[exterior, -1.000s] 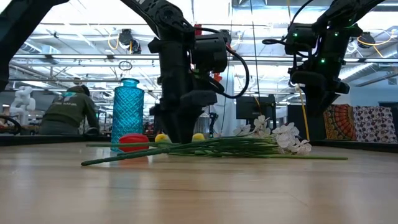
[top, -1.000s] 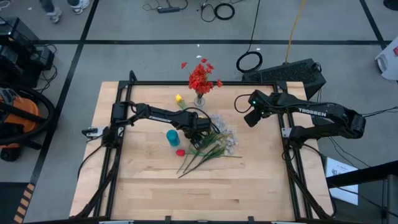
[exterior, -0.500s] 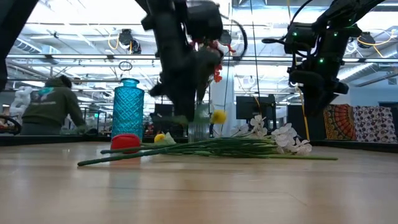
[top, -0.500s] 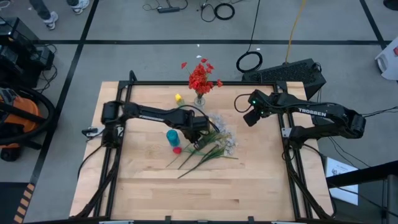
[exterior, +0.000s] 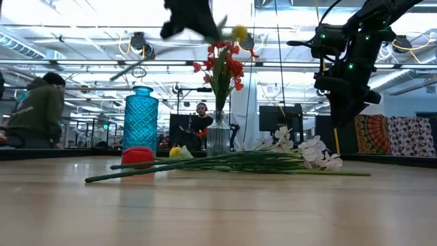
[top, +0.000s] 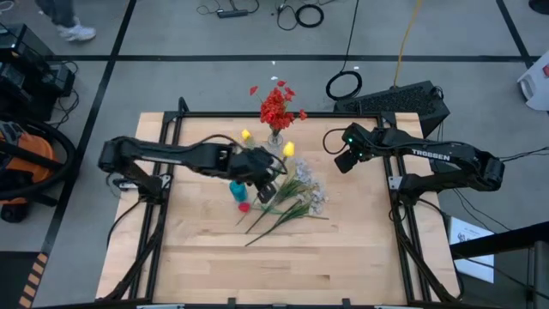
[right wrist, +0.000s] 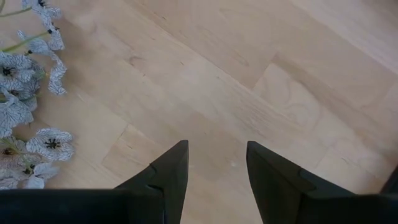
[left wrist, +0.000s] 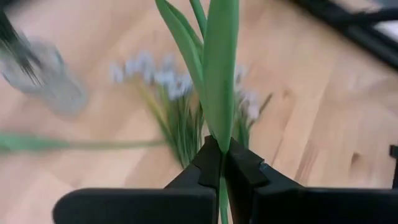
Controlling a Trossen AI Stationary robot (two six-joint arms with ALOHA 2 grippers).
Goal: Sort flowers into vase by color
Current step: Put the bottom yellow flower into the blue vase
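My left gripper (left wrist: 221, 163) is shut on a yellow flower (top: 288, 148) and hangs high over the table's middle (exterior: 194, 17); the yellow bud (exterior: 239, 32) shows beside it. Below lies a pile of flowers (top: 287, 210): green stalks and white sprays (exterior: 311, 152), plus a red bloom (exterior: 138, 156) and a yellow bud (exterior: 176, 152) on the wood. A clear vase (exterior: 218, 137) holds red flowers (top: 276, 107). Beside it stands a blue vase (exterior: 141, 126). My right gripper (right wrist: 217, 168) hangs open over bare wood to the right of the white sprays (top: 343, 163). My left gripper pinches the yellow flower's green stalk and long leaves (left wrist: 219, 134) between its two fingers (left wrist: 245, 171). The fingers slant down from the table's left. The flower is lifted clear of the pile, its bud pointing away from the gripper toward the far right.
A black frame (top: 214, 114) runs round the tabletop's far and side edges. Another yellow bloom (top: 246, 135) sits left of the clear vase. Bare wood (top: 283, 266) fills the near half of the table. A person (exterior: 37, 113) is in the room beyond.
My left gripper has taken hold of the yellow flower in the pile and risen high above the table, tipping nearer to level. The flower has come up clear of the pile, which shifted a little. My right arm has kept still.
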